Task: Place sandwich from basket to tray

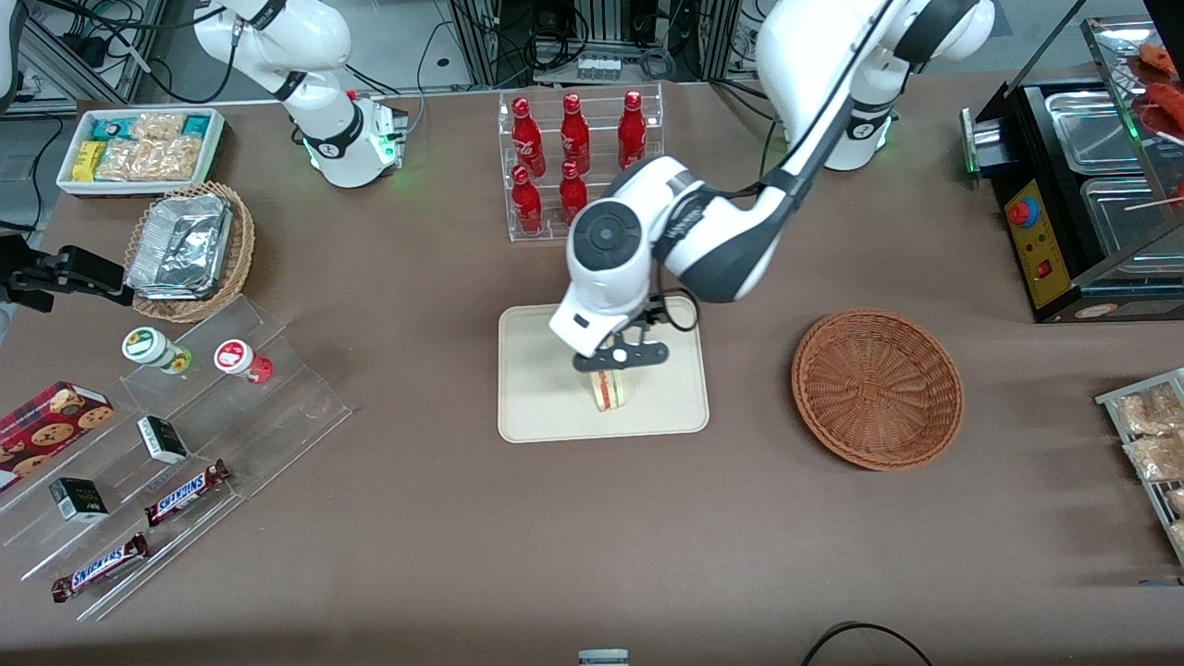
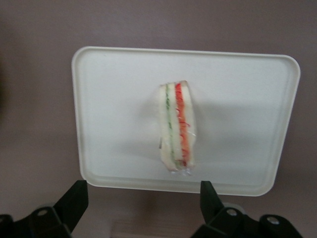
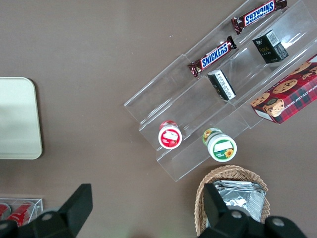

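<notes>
The sandwich [image 1: 610,390] is a pale wedge with red, orange and green stripes. It rests on the cream tray [image 1: 546,370] near its middle. My left gripper [image 1: 618,359] hangs well above it, open, with nothing between its fingers. In the left wrist view the sandwich [image 2: 177,126] lies in the middle of the tray [image 2: 114,99], and the gripper [image 2: 143,191] has its dark fingertips [image 2: 78,191] spread wide, clear of the sandwich. The reddish-brown basket [image 1: 877,388] sits beside the tray toward the working arm's end and holds nothing.
A clear rack of red bottles [image 1: 578,162] stands just farther from the front camera than the tray. Toward the parked arm's end are a tan wicker basket with foil trays [image 1: 190,245], a clear stepped stand with snacks [image 1: 176,435] and a white bin [image 1: 139,148]. A black appliance [image 1: 1082,185] stands at the working arm's end.
</notes>
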Action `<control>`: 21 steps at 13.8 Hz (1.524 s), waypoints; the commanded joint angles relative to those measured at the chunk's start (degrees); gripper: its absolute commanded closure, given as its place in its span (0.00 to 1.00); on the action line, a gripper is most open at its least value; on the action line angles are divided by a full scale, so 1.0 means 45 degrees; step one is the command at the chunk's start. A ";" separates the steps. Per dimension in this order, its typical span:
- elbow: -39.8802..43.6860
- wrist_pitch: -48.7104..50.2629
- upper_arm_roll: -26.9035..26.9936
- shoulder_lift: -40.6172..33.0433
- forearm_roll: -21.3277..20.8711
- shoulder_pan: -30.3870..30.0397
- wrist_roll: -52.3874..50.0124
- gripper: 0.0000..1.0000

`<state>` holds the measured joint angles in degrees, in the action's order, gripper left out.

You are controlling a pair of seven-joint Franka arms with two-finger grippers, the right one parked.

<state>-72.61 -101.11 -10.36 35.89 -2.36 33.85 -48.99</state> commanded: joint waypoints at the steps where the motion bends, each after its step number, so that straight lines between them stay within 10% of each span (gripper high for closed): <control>1: -0.0581 0.0671 -0.0080 -0.0845 -0.0021 -0.1053 0.0514 0.00; 21: -0.5662 0.2740 -0.0526 -0.7193 0.0662 -0.7889 0.8874 0.00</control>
<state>-95.42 -90.43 -10.37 7.44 -0.03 1.09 -9.96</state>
